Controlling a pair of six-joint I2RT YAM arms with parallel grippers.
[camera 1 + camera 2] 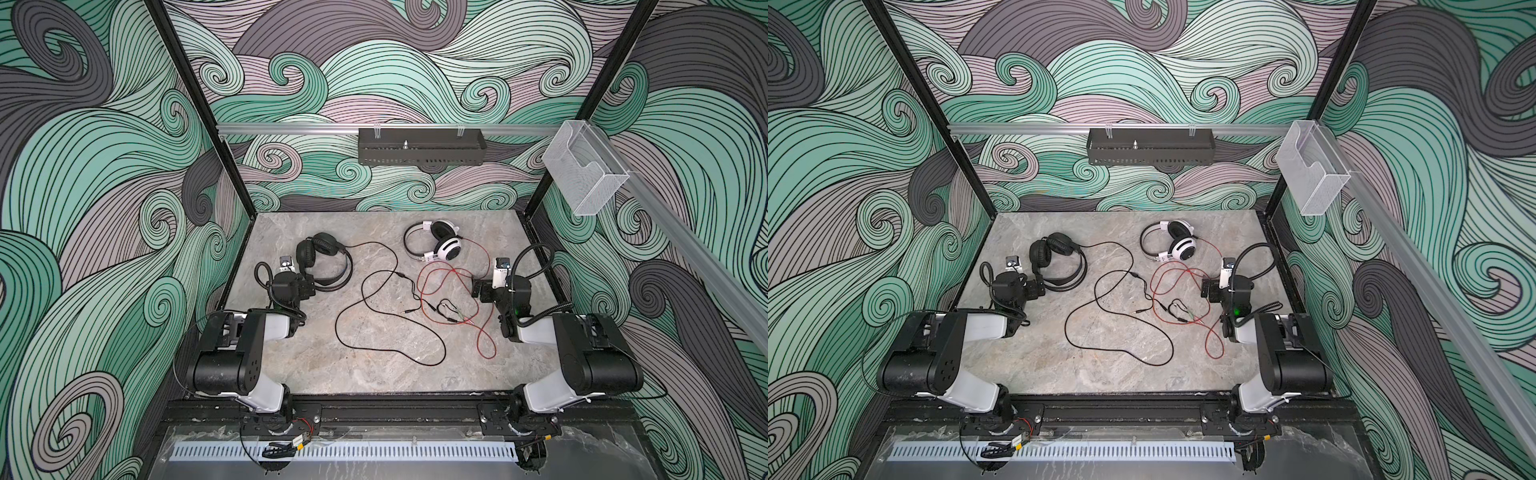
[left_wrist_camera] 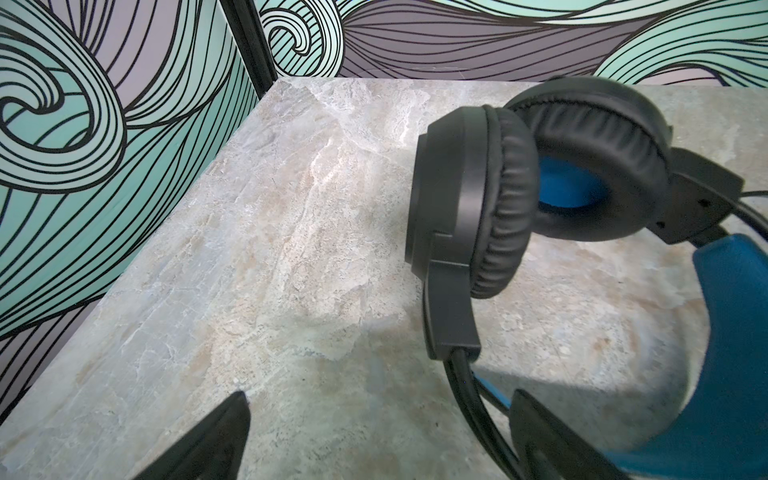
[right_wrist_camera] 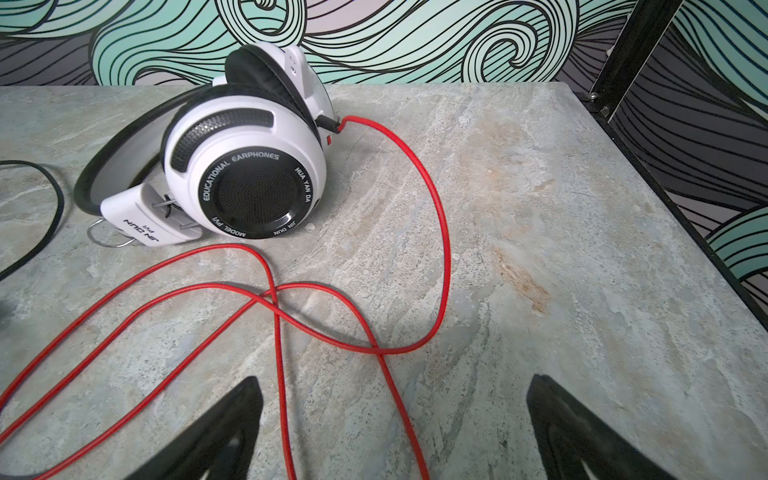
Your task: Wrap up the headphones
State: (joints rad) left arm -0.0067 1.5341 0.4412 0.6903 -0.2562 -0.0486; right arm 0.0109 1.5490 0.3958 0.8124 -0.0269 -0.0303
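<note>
grey, marble-veined stone is making up the table (image 1: pixel 374 374), which is sitting inside a booth whose walls (image 1: pixel 83 166) are carrying swirls of teal, mauve and dark grey. black posts (image 1: pixel 200 104) are framing the back corners, and an aluminium rail (image 1: pixel 291 129) is running across the back wall with a black perforated tray (image 1: pixel 419 153) hanging from it; a white wire-mesh box (image 1: pixel 586 178) is hanging on the rail at the right. along the front edge a black mounting rail (image 1: pixel 399 409) is carrying both arm bases (image 1: pixel 270 415). the black headset (image 1: pixel 324 262) (image 2: pixel 478 199) is lying at the back left of the table, its two ear cups close together and showing blue lining in the left wrist view. its black cable (image 1: pixel 444 353) is trailing in wide loose loops across the middle of the table toward the front. the white-and-black headset (image 1: pixel 436 245) is lying at the back right, and its red cable (image 3: pixel 448 232) is looping forward and crossing over itself. the two cables' plug ends (image 1: pixel 453 318) are lying tangled near the centre, red crossing black. the left gripper (image 2: pixel 378 399) is hanging with its jaws spread wide, holding nothing, one finger (image 2: pixel 548 440) in front of the black headset's headband; whether it is touching is not clear. the right gripper (image 3: pixel 395 380) is also spread wide and holding nothing, with the red cable running along the table between its fingers (image 3: pixel 573 428).
</note>
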